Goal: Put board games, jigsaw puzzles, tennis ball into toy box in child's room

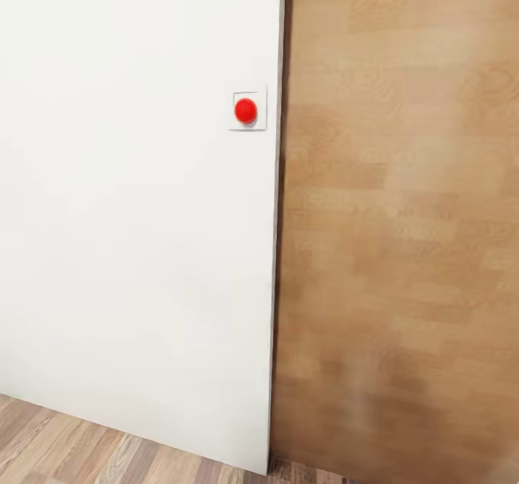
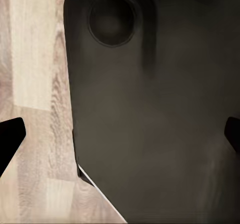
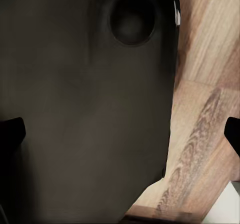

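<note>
Child's room door (image 1: 404,217) blurred, cut off.

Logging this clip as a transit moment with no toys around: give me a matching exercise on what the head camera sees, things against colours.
Things:
1. wall
2. round button
3. door
4. floor

Colours:
A. red
B. light brown wood, blurred
C. white
D. grey-brown planks

Pairs: 1-C, 2-A, 3-B, 4-D

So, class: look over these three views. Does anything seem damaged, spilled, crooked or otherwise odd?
Nothing stands out. The head view shows a clean white wall with a red button on a square plate, beside a wooden door. Both wrist views show wood-plank floor past dark robot bodywork.
</note>
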Tool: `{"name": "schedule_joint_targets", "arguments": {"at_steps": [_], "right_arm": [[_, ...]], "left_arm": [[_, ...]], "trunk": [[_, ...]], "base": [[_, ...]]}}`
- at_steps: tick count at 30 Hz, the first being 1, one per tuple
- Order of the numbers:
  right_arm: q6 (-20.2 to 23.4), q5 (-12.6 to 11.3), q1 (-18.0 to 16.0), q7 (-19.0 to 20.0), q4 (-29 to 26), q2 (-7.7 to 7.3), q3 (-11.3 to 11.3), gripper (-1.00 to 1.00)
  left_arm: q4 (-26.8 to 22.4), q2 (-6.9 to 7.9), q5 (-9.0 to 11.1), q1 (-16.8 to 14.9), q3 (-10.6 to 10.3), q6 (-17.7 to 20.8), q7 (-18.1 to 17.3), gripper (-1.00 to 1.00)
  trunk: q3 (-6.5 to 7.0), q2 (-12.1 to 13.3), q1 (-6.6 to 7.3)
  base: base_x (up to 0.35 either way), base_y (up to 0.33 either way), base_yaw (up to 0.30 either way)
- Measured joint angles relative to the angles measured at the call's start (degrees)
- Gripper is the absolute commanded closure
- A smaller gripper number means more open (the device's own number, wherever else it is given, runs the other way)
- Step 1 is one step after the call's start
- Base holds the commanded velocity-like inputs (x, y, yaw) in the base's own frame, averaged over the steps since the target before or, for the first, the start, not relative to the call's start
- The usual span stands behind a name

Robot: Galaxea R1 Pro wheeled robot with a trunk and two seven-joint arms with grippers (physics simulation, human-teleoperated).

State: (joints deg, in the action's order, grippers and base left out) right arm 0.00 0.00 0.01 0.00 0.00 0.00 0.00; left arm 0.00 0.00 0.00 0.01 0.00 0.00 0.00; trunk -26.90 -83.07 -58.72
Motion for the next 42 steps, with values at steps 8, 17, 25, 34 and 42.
{"name": "schedule_joint_targets", "arguments": {"at_steps": [8,17,25,34,42], "right_arm": [[-0.3,0.2,-1.6,-0.1,-0.7,0.59,0.3,-1.0],[-0.3,0.2,-1.6,-0.1,-0.7,0.59,0.3,-1.0],[-0.3,0.2,-1.6,-0.1,-0.7,0.59,0.3,-1.0],[-0.3,0.2,-1.6,-0.1,-0.7,0.59,0.3,-1.0],[-0.3,0.2,-1.6,-0.1,-0.7,0.59,0.3,-1.0]], "left_arm": [[-0.5,0.87,0.0,1.3,0.2,0.1,0.0,-1.0],[-0.5,0.88,0.0,1.3,0.2,0.1,0.0,-1.0],[-0.5,0.87,0.0,1.3,0.2,0.1,0.0,-1.0],[-0.5,0.87,0.0,1.3,0.2,0.1,0.0,-1.0],[-0.5,0.87,0.0,1.3,0.2,0.1,0.0,-1.0]], "trunk": [[0.02,0.0,-0.01],[0.02,0.0,0.0],[0.02,0.0,0.0],[0.02,0.0,0.0],[0.02,0.0,0.0]], "base": [[0.0,0.0,0.082],[0.0,0.0,0.077],[0.0,0.0,0.077],[0.0,0.0,0.077],[0.0,0.0,0.077]]}}
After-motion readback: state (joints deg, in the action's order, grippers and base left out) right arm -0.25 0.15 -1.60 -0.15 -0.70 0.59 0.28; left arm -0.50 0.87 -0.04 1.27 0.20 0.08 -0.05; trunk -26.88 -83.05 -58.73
